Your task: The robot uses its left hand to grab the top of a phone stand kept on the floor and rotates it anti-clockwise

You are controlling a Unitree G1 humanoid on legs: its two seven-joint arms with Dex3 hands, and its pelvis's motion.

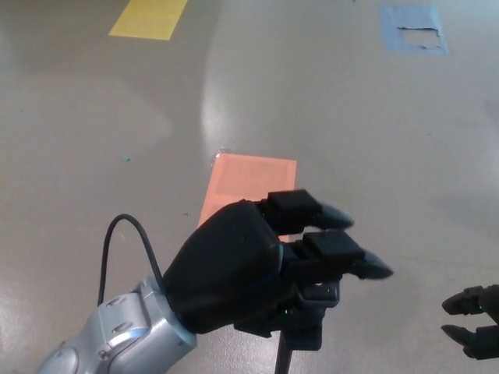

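A broad grey polished concrete floor (pixel 351 117) fills nearly everything, glossy enough to carry a soft white glare down its middle, and it is marked with flat coloured patches: a yellow rectangle (pixel 148 17) at the far left, a scuffed blue taped square (pixel 413 29) at the far right, and a salmon-orange rectangle (pixel 245 191) just ahead of the robot. From the lower left reaches the robot's silver forearm (pixel 117 339), with a thin black cable (pixel 129 249) looping off it, ending in the bulky black left hand (pixel 257 273). The hand sits palm-down on top of the black phone stand (pixel 300 319), whose head and thin pole show only as a sliver under the palm at the bottom edge. The two thick fingers (pixel 343 253) reach rightward side by side over the stand's top, slightly bent; the thumb is hidden beneath, so I judge it a top grasp suited to twisting, though I cannot confirm how firmly it clamps. At the lower right edge, the black right hand (pixel 472 319) waits well apart, its fingertips parted and holding nothing.
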